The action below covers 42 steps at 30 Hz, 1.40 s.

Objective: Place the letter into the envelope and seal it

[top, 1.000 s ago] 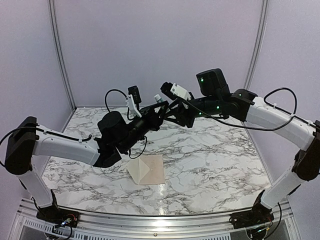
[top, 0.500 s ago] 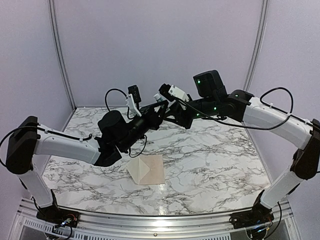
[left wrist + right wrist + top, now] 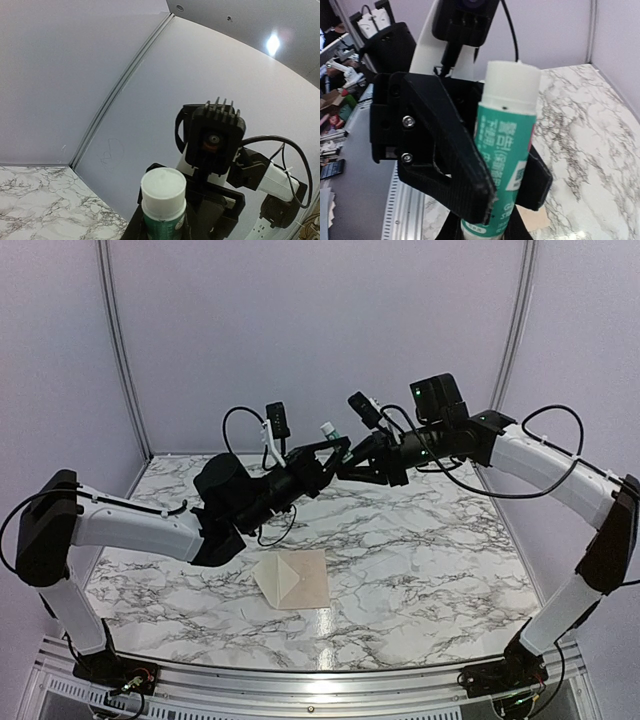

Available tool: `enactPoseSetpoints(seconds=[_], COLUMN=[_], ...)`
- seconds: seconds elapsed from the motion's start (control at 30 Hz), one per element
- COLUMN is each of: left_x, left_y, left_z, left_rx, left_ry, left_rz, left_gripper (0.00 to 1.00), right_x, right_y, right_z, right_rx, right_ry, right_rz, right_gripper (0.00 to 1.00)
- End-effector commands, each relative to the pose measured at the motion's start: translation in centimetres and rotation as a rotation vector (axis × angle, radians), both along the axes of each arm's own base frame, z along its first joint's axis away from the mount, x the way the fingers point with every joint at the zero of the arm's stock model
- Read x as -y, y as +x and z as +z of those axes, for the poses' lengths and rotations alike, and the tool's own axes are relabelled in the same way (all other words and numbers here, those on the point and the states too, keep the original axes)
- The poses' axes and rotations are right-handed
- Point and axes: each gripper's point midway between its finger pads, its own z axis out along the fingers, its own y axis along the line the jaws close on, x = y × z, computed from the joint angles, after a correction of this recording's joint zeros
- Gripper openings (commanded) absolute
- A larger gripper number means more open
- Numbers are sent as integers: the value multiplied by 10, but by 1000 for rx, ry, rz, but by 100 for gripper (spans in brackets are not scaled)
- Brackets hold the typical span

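Observation:
The cream envelope (image 3: 298,580) lies flat on the marble table near the front, its triangular flap open to the left. It shows as a tan patch in the right wrist view (image 3: 541,220). The letter does not show as a separate sheet. Both grippers meet high above the table on a green glue stick (image 3: 327,428) with a white cap. My left gripper (image 3: 337,448) (image 3: 161,222) is shut on its green body (image 3: 507,150) below the cap (image 3: 161,189). My right gripper (image 3: 347,468) (image 3: 482,234) closes on its lower end.
The marble table (image 3: 430,540) is walled by pale panels at the back and sides. A metal rail (image 3: 300,680) runs along the near edge. Both arms stretch inward over the table's middle, well above the envelope.
Both grippers, still joined on the glue stick, have risen slightly and shifted right. The right forearm has swung so its wrist sits further right. The envelope has not moved.

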Motion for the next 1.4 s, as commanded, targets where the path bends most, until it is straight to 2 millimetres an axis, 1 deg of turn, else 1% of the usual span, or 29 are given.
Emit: enactPoseSetpoints(seconds=[0.0, 0.07, 0.1, 0.13, 0.17, 0.2, 0.23, 0.27, 0.3, 0.37, 0.43, 0.5, 0.57, 0.67, 0.8, 0.83, 0.9, 1.0, 1.07, 1.27, 1.37], left_x=[-1, 2, 3, 3, 3, 2, 0, -2, -6, -16, -27, -38, -44, -49, -47, -47, -47, -45, -45, -41, -38], left_y=[14, 15, 15, 15, 15, 15, 15, 16, 17, 19, 23, 28, 32, 34, 32, 32, 32, 31, 30, 29, 28], left_z=[-4, -5, -5, -4, -3, -1, 2, 5, 8, 14, 16, 15, 12, 10, 10, 11, 10, 9, 10, 8, 5], left_rx=[-5, -12, -11, -8, -5, -2, 1, 5, 8, 6, -4, -24, -43, -64, -69, -69, -70, -69, -68, -67, -71], left_ry=[15, 27, 28, 29, 29, 25, 22, 18, 13, -1, -11, -22, -28, -38, -43, -43, -42, -39, -39, -35, -30], left_rz=[-26, -53, -68, -80, -80, -76, -69, -58, -38, 10, 68, 127, 165, 197, 210, 212, 218, 215, 213, 197, 189], left_gripper=[0, 0, 0, 0, 0, 0, 0, 0, 0, 0, 0, 0, 0, 0, 0, 0, 0, 0, 0, 0, 0], right_x=[9, 17, 22, 22, 18, 17, 17, 16, 16, 20, 32, 43, 47, 41, 24, 18, 7, -7, -13, -17, -18], right_y=[-69, -79, -84, -82, -77, -69, -55, -36, -22, 9, 35, 51, 59, 64, 65, 65, 62, 54, 52, 51, 51], right_z=[30, 38, 41, 39, 35, 31, 24, 14, 0, -30, -49, -54, -51, -35, -8, 2, 11, 16, 15, 12, 15], right_rx=[-253, -379, -417, -455, -462, -439, -411, -360, -302, -141, 2, 109, 179, 278, 339, 350, 365, 380, 384, 386, 389], right_ry=[188, 232, 255, 232, 216, 216, 210, 181, 120, -40, -160, -236, -265, -274, -236, -217, -199, -188, -190, -188, -179], right_rz=[402, 505, 584, 581, 531, 459, 359, 234, 134, -65, -232, -355, -428, -487, -488, -485, -468, -439, -429, -425, -423], right_gripper=[0, 1, 4, 8, 11, 17, 29, 41, 46, 47, 50, 50, 51, 51, 52, 53, 52, 52, 52, 51, 47])
